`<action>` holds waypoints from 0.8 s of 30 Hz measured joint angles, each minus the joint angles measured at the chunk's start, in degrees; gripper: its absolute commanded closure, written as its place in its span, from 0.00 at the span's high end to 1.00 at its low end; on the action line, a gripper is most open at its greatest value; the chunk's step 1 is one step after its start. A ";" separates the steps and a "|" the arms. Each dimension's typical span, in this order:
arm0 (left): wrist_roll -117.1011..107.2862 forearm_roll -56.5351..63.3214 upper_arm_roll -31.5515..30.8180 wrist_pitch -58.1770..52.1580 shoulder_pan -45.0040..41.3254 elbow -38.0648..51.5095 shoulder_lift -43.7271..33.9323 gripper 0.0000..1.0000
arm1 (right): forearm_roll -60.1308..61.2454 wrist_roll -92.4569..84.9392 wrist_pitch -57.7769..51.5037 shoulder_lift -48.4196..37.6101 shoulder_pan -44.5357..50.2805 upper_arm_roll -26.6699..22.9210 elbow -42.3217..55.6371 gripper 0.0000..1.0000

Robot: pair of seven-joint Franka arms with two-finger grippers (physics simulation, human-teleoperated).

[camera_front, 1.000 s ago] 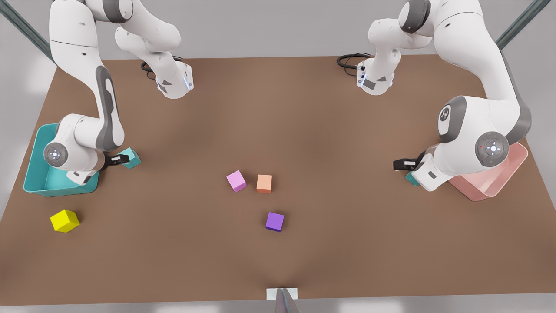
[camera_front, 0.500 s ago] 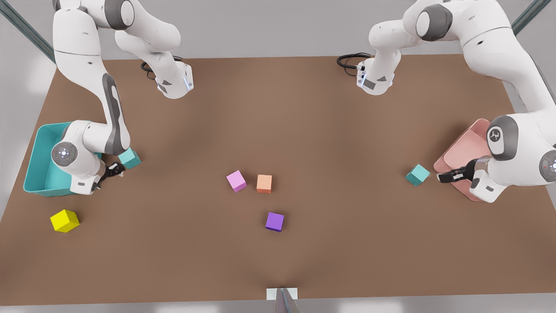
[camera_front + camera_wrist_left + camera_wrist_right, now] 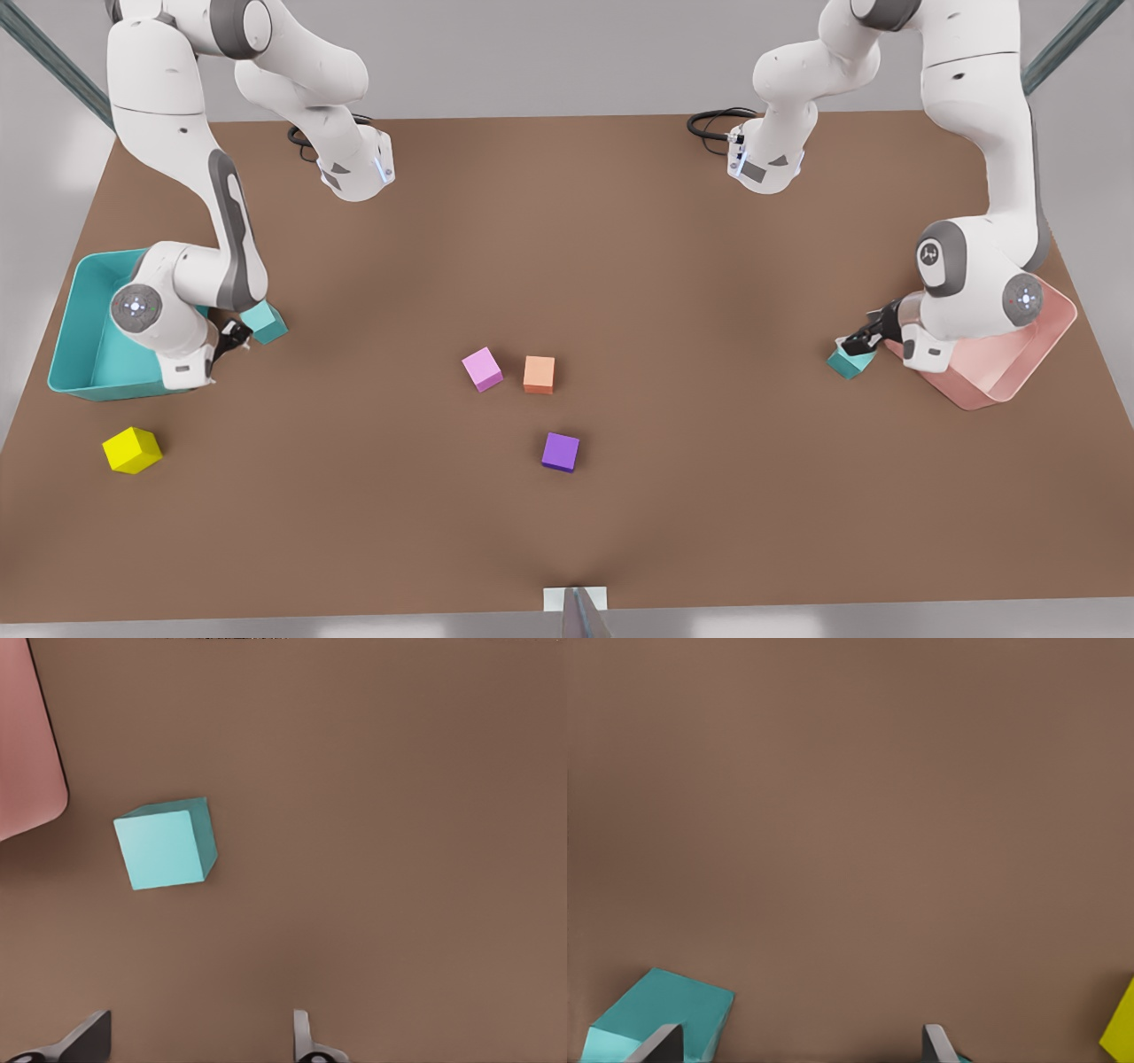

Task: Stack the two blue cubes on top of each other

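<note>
Front view: the left gripper [image 3: 858, 342], fingers spread and empty, hovers by one teal cube [image 3: 848, 361] at three o'clock, beside the pink bin [image 3: 1032, 363]. The right gripper [image 3: 232, 340], also spread, sits beside the other teal cube [image 3: 266, 322] at nine o'clock, near the teal bin [image 3: 75, 354].

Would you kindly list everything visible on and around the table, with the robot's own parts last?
Blue cubes: two, teal; one beside the teal bin, the other beside the pink bin.
Pink cube: one, table centre.
Orange cube: one, next to the pink cube.
Purple cube: one, nearer the camera.
Yellow cube: one, front view's left.
Teal bin: one, front view's left edge.
Pink bin: one, front view's right edge.
Table: one, brown.
Right gripper: open, by the teal bin.
Left gripper: open, by the pink bin.
</note>
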 measured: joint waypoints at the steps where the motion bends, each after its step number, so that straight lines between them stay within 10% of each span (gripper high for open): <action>1: -0.68 0.09 -0.02 2.76 0.08 -2.32 -0.28 1.00 | 0.25 -0.73 0.08 -0.07 0.00 0.02 -0.50 1.00; 24: -8.55 7.76 -0.04 27.75 4.22 -12.31 4.48 1.00 | 4.45 1.65 -7.38 -6.74 0.14 0.03 -10.78 1.00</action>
